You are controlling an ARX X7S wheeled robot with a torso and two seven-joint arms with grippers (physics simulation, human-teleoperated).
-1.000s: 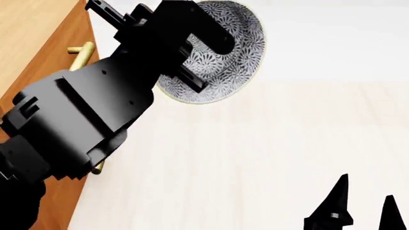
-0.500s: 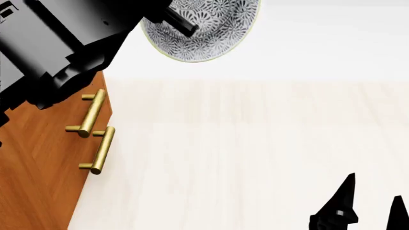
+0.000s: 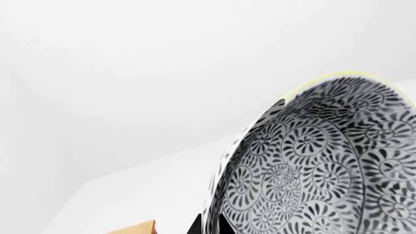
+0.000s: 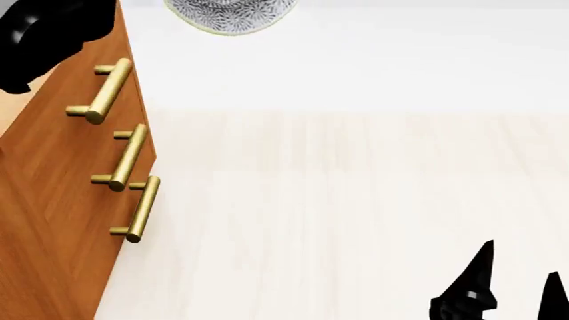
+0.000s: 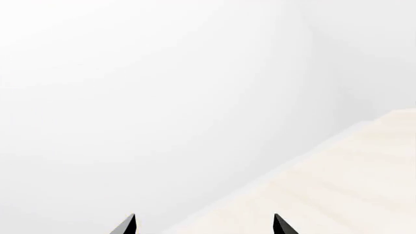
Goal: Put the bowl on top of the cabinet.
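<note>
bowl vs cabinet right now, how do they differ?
The bowl is white with dense dark floral print; the cabinet is plain orange-brown wood with brass handles. The bowl is round and far smaller; the cabinet is boxy and large. The bowl is airborne, tilted, at the head view's top edge; the cabinet stands on the table.

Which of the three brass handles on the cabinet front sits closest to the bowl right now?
The topmost handle in the head view; the other two lie lower, farther from the bowl.

The bowl (image 4: 229, 15) and left arm (image 4: 49, 30) are cut off.
</note>
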